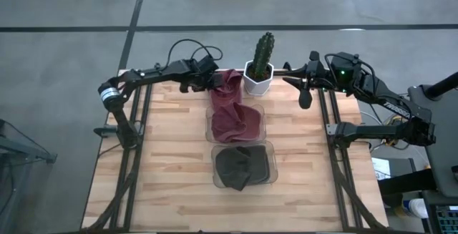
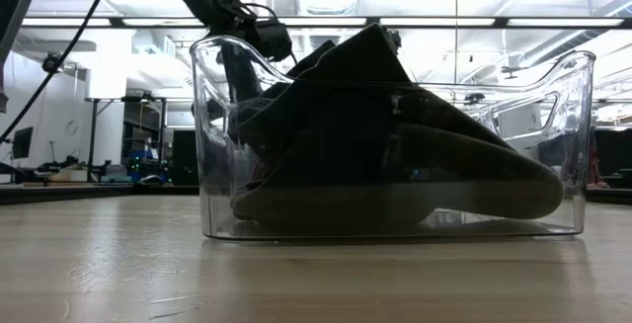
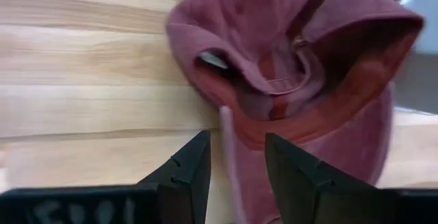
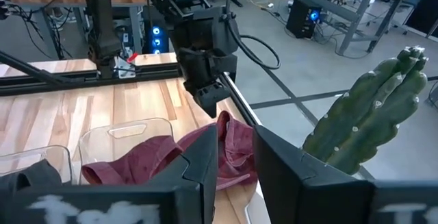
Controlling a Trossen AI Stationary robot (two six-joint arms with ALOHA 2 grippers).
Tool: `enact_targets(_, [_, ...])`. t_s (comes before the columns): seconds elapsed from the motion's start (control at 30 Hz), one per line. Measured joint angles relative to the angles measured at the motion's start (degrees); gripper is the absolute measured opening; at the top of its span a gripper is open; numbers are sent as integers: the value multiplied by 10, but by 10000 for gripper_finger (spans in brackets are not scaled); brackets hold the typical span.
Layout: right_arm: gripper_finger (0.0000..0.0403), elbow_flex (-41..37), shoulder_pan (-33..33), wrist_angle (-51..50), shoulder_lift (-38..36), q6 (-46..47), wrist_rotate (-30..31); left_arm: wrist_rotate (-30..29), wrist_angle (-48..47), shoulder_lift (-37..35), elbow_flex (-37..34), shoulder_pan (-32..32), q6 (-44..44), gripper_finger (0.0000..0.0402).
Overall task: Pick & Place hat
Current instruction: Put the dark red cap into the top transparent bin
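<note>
The wooden table (image 1: 172,155) fills the middle of the high view. At its centre two clear plastic bins stand one above the other in the frame. The lower bin (image 1: 269,168) holds a dark hat (image 1: 236,167), crumpled and wholly inside; in the low view that same bin fills the picture with the dark hat heaped against its walls. The upper bin (image 1: 260,114) holds a maroon hat (image 1: 230,109), and a second maroon hat lies just beyond the bin's far rim on the table toward the upper centre. A white pot (image 1: 257,81) with a green cactus (image 1: 263,51) stands just right of that second hat.

The left gripper (image 1: 210,81), upper centre-left, has its jaws parted, astride a fold of the second maroon hat without pinching it. The right gripper (image 1: 304,91), upper right of the cactus, shows a narrow gap and holds nothing.
</note>
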Motion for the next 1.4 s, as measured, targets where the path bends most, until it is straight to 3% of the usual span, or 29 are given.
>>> enact_targets(1.03, [87,0,0,0,19,11,0,6,123,-1,-88,-12,-18,130])
enact_targets(1.4, [90,0,0,0,19,26,0,22,160,37,-111,-12,-25,130])
